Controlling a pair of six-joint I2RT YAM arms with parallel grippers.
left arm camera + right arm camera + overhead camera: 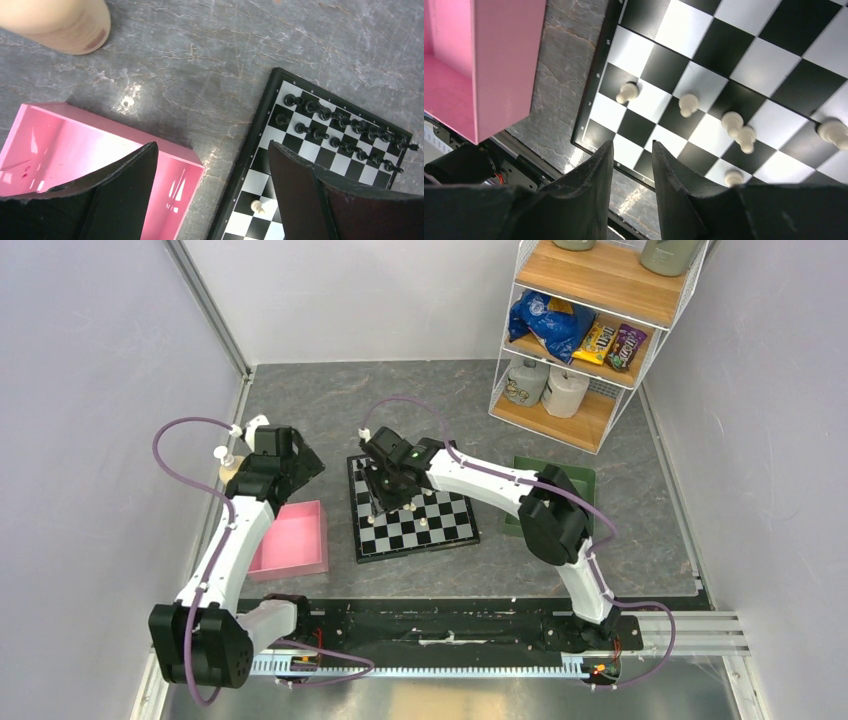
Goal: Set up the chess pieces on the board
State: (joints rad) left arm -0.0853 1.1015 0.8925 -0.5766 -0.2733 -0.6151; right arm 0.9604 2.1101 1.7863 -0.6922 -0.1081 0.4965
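Observation:
The board (pixel 400 540) lies mid-table. Black chess pieces (pixel 340 125) stand in two rows along its far edge. Several cream-white chess pieces (pixel 688 104) stand around its middle, one of them (pixel 257 206) close to the left border. My right gripper (pixel 632 145) hovers over the board's left side. Its jaws are a narrow gap apart with nothing between them. My left gripper (pixel 212 165) hangs wide open and empty above the bare tabletop between the pink tray (pixel 75 150) and the board (pixel 260 177).
The pink tray (pixel 292 540) sits left of the board. A green tray (pixel 560 480) lies to the right, partly under the right arm. A tan round object (pixel 60 22) stands at the far left. A wire shelf (pixel 590 320) with snacks fills the back right.

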